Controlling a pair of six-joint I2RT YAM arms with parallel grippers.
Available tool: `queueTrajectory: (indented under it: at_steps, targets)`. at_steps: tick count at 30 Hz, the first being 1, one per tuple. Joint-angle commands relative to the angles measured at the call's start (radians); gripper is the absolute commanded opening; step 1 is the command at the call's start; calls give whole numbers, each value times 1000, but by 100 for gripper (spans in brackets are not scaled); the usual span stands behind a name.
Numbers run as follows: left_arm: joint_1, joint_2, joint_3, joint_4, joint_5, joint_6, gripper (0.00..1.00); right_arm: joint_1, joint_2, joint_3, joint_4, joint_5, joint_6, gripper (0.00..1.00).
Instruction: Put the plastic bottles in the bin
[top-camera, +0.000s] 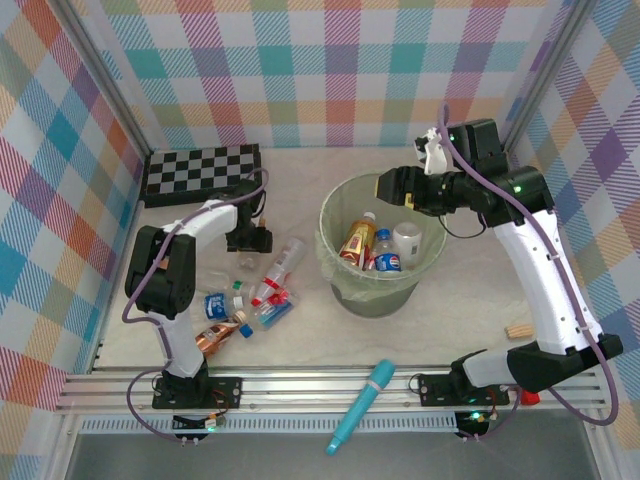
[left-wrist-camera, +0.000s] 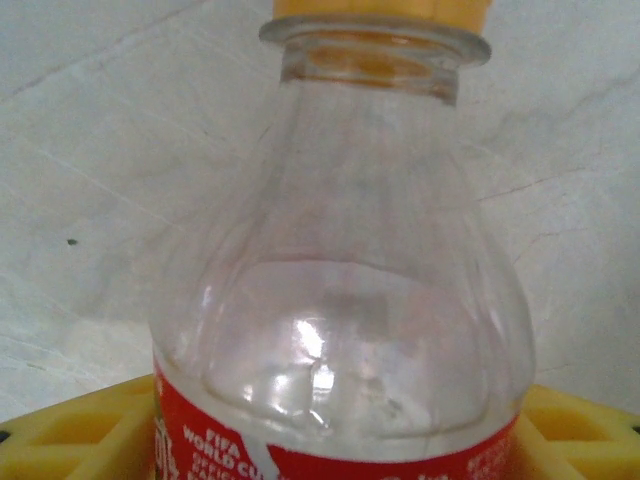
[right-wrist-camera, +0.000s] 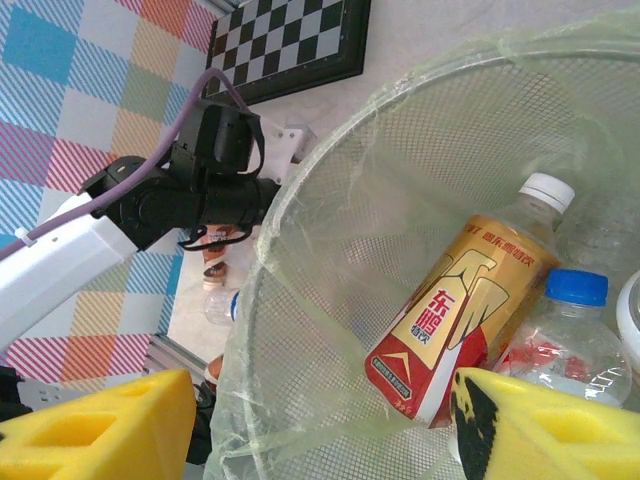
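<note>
Left jaws: down at the bench (top-camera: 300, 335), yellow pads (left-wrist-camera: 70, 435) flanking a red-label bottle (left-wrist-camera: 340, 330); gripped or loose, cannot tell.
Right jaws: parted, empty, pads (right-wrist-camera: 90, 425) above the bin (right-wrist-camera: 400, 180) rim.
Under right jaws: gold-label bottle (right-wrist-camera: 450, 320), blue-cap bottle (right-wrist-camera: 570, 330); free room beside them inside the bin.
Behind left jaws: loose bottles (top-camera: 250, 300), clustered toward the arm base.

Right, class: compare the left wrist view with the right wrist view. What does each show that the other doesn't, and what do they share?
Left wrist: a close-up of a clear bottle with a red label and yellow-orange cap. Right wrist: the green bin holding a gold-labelled bottle and a blue-capped bottle, plus the checkerboard and the left arm. Shared: yellow pads at the bottom edge and pale tabletop.
</note>
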Motion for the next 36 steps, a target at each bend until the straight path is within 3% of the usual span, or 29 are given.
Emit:
queueTrajectory:
  at_steps: [1, 8, 18, 25, 29, 36]
  targets:
    - [16, -28, 46, -17, -18, 10, 60, -4, -11, -6, 13, -4, 16, 69]
    - [16, -105, 113, -78, 18, 7, 58, -4, 7, -9, 38, -28, 32, 69]
    - [2, -326, 251, -104, 259, -99, 55, -3, 65, 20, 100, -81, 56, 69]
    - [-168, -419, 445, -47, 292, -222, 50, -6, 67, 42, 75, -23, 57, 69]
    - [-304, -360, 630, -132, 183, -210, 48, -23, 62, 45, 27, 34, 68, 69]
    - [-392, -309, 612, 94, 465, -356, 44, -34, -3, -52, 192, -149, 104, 72]
